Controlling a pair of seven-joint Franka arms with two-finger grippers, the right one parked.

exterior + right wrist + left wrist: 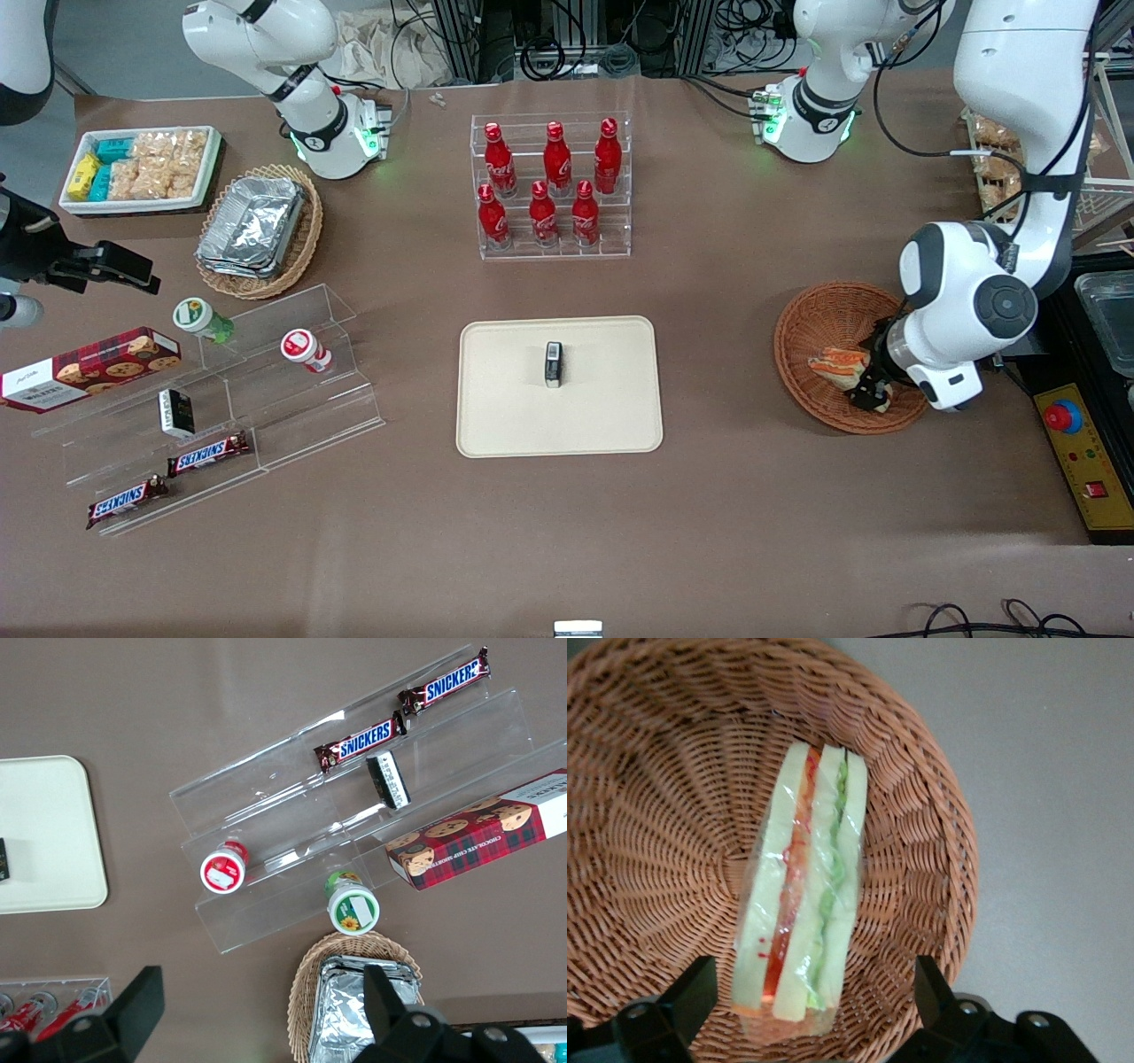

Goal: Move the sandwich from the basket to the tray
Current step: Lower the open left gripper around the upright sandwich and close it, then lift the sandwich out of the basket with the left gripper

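The wrapped sandwich (839,365) (804,886), pale bread with red and green filling, lies in the reddish-brown wicker basket (811,323) (647,815) toward the working arm's end of the table. My gripper (870,390) (811,1005) hangs over the basket, open, its two black fingers (691,992) standing on either side of the sandwich's end without touching it. The beige tray (496,416) lies at the table's middle with a small dark box (554,364) standing on it.
A clear rack of red bottles (551,182) stands farther from the front camera than the tray. Toward the parked arm's end are an acrylic step shelf (292,390) with snacks, a tan basket of foil containers (257,229) and a white snack bin (142,168).
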